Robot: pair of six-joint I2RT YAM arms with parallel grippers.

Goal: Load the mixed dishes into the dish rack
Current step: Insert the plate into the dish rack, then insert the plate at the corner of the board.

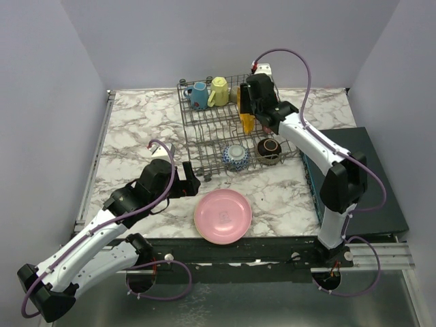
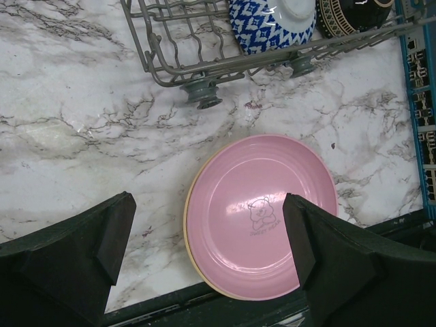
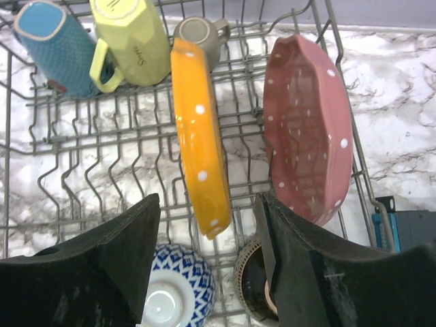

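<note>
The dish rack [image 1: 204, 136] sits at the far middle of the marble table and is nearly full. By this judgement the task is close to done, with one dish left outside.

That dish is the pink plate [image 1: 223, 216], which lies flat on the table at the near edge, just in front of the rack's near corner. Two plates stand on edge between the tines at the rack's right side. They are the orange-yellow plate [image 3: 199, 143] and, to its right, the dusty-pink spotted plate [image 3: 306, 129]. The blue-white bowl [image 1: 236, 156] and the dark brown bowl [image 1: 268, 150] rest side by side in the near row. The blue mug [image 1: 199, 95], the pale yellow mug [image 1: 219, 90] and the grey-beige mug [image 3: 197, 34] lie along the far row.

The left gripper [image 2: 211, 231] hangs to the left of the pink plate with its jaws spread wide and nothing between them. In the left wrist view the plate's left part lies in the gap between the fingers, and its right rim passes under the right finger. Fingers and plate look apart, not touching.

The right gripper [image 3: 208, 214] is above the rack with its jaws parted. The near end of the orange-yellow plate sits between the fingers with a visible gap on each side, so it grips nothing. The plate appears to be carried by the tines alone.
</note>
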